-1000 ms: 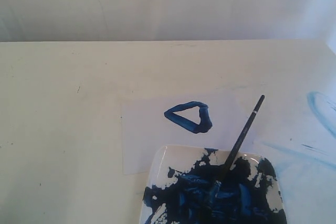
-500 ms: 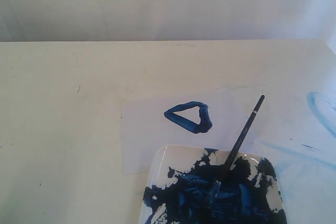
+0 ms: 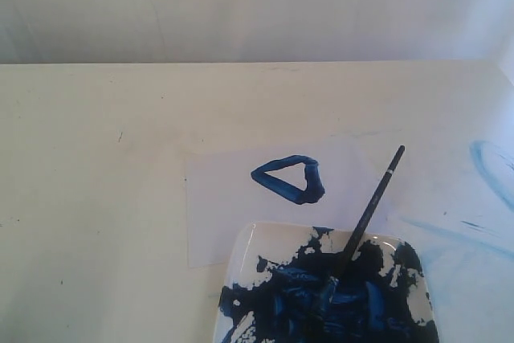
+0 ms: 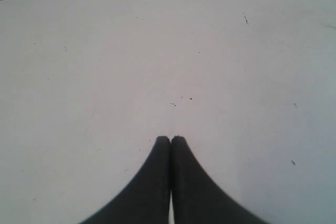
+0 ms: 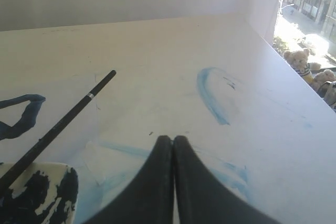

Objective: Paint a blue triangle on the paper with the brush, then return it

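The brush rests in the white dish, its handle leaning over the far rim and its tip apparently sunk in the dark-blue paint (bristles and paint blur together). The blue triangle sits on the paper, just beyond the dish. The right gripper has its fingers pressed together, holding nothing, apart from the brush handle and near pale blue smears. The left gripper is likewise closed and holds nothing, over the table.

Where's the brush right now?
In the exterior view the brush lies lower right of centre, bristles in the paint-smeared white dish, handle slanting up and right over its far rim, just right of the blue triangle.
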Robot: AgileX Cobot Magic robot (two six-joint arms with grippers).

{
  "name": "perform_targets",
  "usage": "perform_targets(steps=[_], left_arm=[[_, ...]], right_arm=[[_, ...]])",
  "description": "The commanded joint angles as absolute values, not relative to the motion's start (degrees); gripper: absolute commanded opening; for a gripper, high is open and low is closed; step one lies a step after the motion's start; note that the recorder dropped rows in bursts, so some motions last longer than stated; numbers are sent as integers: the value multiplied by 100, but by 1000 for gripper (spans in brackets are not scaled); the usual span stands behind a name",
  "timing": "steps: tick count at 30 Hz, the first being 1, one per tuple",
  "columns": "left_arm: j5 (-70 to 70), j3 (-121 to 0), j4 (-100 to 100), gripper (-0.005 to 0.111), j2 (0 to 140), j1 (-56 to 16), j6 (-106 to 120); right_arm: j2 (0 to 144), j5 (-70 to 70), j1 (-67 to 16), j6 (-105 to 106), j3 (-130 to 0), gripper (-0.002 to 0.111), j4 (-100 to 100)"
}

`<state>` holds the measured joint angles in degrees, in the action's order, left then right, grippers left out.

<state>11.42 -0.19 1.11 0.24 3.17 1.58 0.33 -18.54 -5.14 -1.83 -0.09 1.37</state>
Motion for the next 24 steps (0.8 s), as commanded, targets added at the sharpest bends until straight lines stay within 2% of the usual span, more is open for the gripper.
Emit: perform_targets(steps=[1,24], left_arm=[[1110,0,49,0,0,329,147],[1110,0,391,0,0,329,147]], right_arm=[[0,-1799,-484,-126,0,0,146],[0,-1799,-484,-126,0,0,146]])
